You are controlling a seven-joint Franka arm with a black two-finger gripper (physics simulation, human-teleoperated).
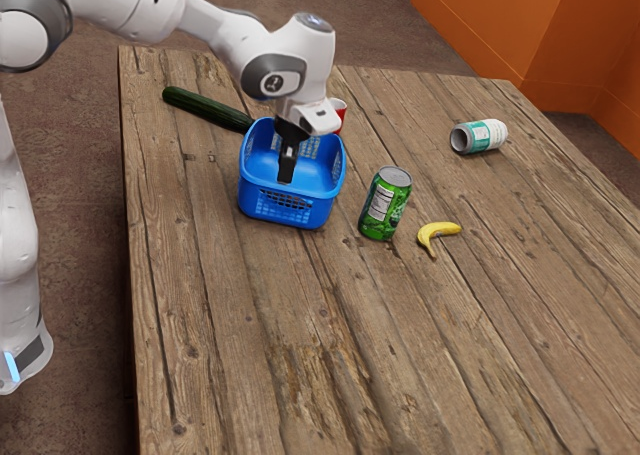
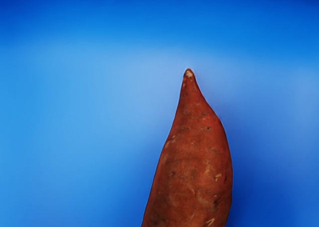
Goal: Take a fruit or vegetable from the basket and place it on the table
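Observation:
My gripper (image 1: 287, 165) reaches down into the blue basket (image 1: 285, 209), below its rim; whether it is open or shut cannot be told. In the wrist view a reddish-brown sweet potato (image 2: 197, 162) lies against the blue basket floor (image 2: 89, 137), its pointed tip away from the hand and its thick part running under the hand. Inside the basket in the exterior view, the sweet potato is hidden by the basket wall and the gripper.
A cucumber (image 1: 205, 109) lies on the wooden table (image 1: 400, 345), one end close to the basket. Behind the basket stands a red cup (image 1: 340, 115). Toward the exterior view's right are an upright green can (image 1: 385, 205), a banana (image 1: 438, 235) and a white-and-teal can (image 1: 482, 136) on its side.

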